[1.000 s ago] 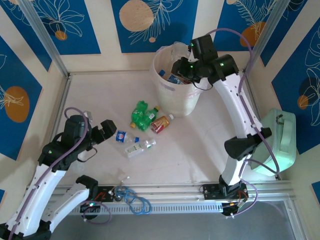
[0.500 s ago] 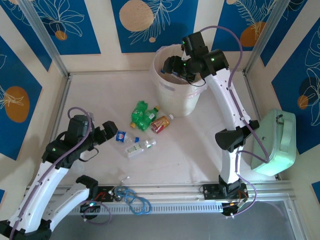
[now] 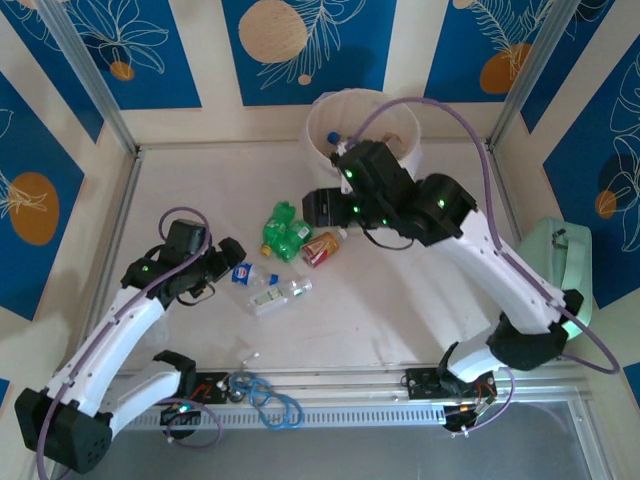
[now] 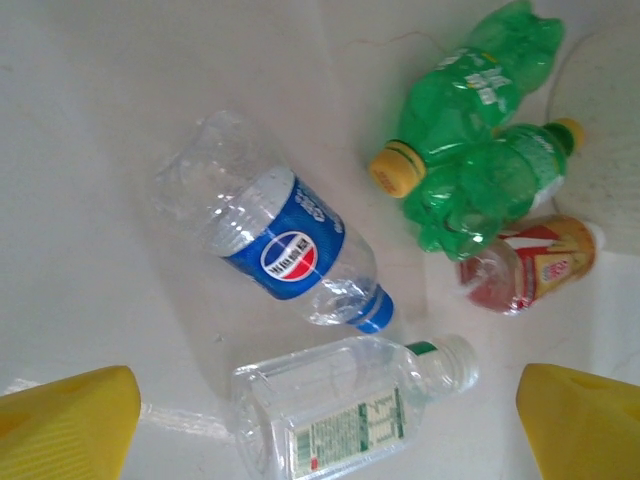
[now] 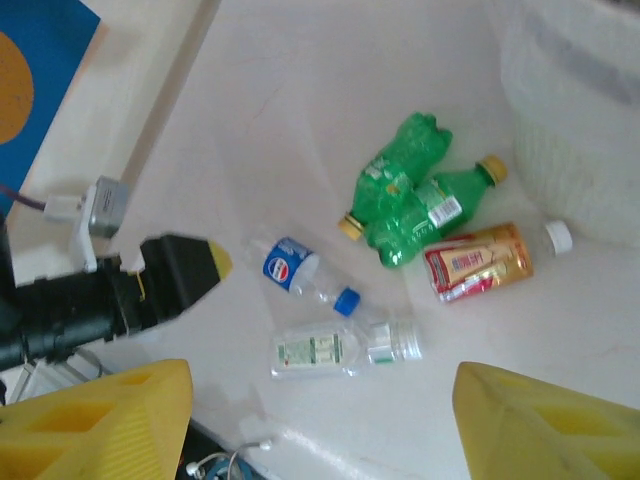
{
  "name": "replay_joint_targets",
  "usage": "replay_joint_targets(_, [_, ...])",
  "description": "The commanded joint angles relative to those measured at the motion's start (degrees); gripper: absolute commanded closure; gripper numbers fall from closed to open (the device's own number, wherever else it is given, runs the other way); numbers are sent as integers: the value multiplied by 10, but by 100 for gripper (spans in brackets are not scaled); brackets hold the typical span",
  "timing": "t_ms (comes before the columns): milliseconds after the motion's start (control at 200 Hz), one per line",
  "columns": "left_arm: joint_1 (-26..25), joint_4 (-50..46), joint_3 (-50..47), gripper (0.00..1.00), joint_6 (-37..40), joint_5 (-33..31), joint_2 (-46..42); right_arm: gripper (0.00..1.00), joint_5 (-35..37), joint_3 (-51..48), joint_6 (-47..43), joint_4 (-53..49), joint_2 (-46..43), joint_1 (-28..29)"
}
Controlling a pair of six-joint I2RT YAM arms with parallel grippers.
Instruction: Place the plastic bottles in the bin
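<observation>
Tool on right arm [image 3: 318,207] swung off bin [image 3: 362,94], wide, empty, left tool [image 3: 225,262] wide, nearer bottles [image 3: 283,232].

The pale surface [image 3: 200,180] carries the bin [image 3: 362,95] at its 12 o'clock edge. Five plastic bottles lie near the middle. Within the group, two touching green bottles [image 3: 282,232] are at 12 o'clock, an amber bottle [image 3: 322,248] at 2, a blue-labelled bottle [image 3: 252,273] at 9, and a clear bottle [image 3: 278,295] at 6.
</observation>
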Motion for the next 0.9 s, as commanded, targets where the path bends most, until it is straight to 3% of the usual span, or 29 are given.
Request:
replay_joint_targets(0, [22, 28, -21, 5, -39, 12, 18, 30, 21, -78, 44, 50, -33, 16])
replay_joint_targets(260, [39, 82, -58, 8, -75, 13, 70, 32, 13, -167, 79, 63, -65, 48])
replay_joint_targets(560, [53, 121, -50, 9, -78, 6, 138, 33, 13, -181, 85, 68, -50, 87])
replay_joint_targets(895, [62, 138, -24, 12, -83, 17, 211, 33, 12, -192, 91, 67, -50, 92])
